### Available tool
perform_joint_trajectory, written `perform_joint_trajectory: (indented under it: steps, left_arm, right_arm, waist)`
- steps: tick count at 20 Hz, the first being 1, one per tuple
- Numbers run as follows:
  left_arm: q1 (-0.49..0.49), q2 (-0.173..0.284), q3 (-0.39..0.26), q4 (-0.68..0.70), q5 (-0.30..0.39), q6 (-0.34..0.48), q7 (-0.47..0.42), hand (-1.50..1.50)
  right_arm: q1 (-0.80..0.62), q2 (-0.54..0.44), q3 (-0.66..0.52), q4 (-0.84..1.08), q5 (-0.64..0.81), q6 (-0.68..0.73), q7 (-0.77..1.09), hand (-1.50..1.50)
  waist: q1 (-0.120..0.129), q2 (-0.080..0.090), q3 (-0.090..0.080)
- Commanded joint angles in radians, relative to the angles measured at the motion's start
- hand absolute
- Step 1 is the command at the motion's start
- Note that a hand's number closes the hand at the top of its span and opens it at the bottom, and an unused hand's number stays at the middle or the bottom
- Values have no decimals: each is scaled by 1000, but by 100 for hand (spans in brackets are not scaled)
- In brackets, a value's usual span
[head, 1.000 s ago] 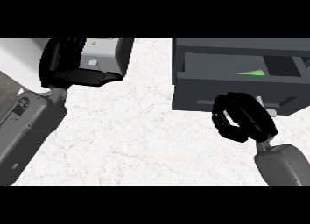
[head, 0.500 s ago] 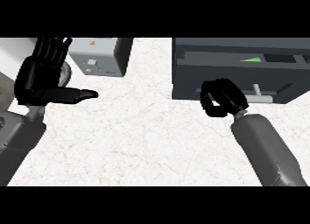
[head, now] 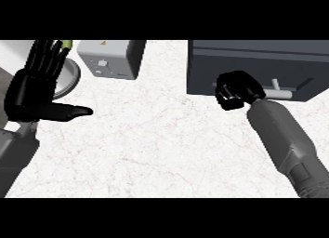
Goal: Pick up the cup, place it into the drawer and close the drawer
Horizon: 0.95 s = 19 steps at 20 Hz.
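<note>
Looking down at the white marble counter (head: 147, 139), I see my right hand (head: 236, 90) clenched into a fist holding nothing, pressed against the front of the dark grey drawer (head: 263, 65) — which sits flush with its cabinet, beside the pale handle (head: 280, 92). The cup is hidden from me; I cannot tell where it is. My left hand (head: 33, 90) rests at the left edge, fingers straight and up, thumb out. A grey toaster (head: 112, 58) stands nearby.
</note>
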Motion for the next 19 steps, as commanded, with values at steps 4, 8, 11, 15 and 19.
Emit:
perform_joint_trajectory:
  steps: [4,8,11,15,19]
  left_arm:
    - [12,-14,-11,-37,4,-34,7,-150]
    - [-7,-16,2,-8,14,-64,5,-150]
    - [-2,-22,-9,-12,7,-67,7,-150]
    - [28,-23,-15,-16,13,-81,11,-150]
    - [15,-30,-1,8,16,-88,3,-150]
  right_arm:
    - [-113,-98,-72,165,-20,18,-9,150]
    - [-150,-101,-85,178,-34,41,-15,150]
    - [-129,-108,-120,180,-68,25,-47,150]
    - [-124,-157,-145,178,-91,37,-93,150]
    - [-140,-128,-151,187,-96,25,-85,150]
  waist:
    - [28,24,2]
    - [33,34,2]
    - [38,36,3]
    - [47,34,3]
    - [48,37,2]
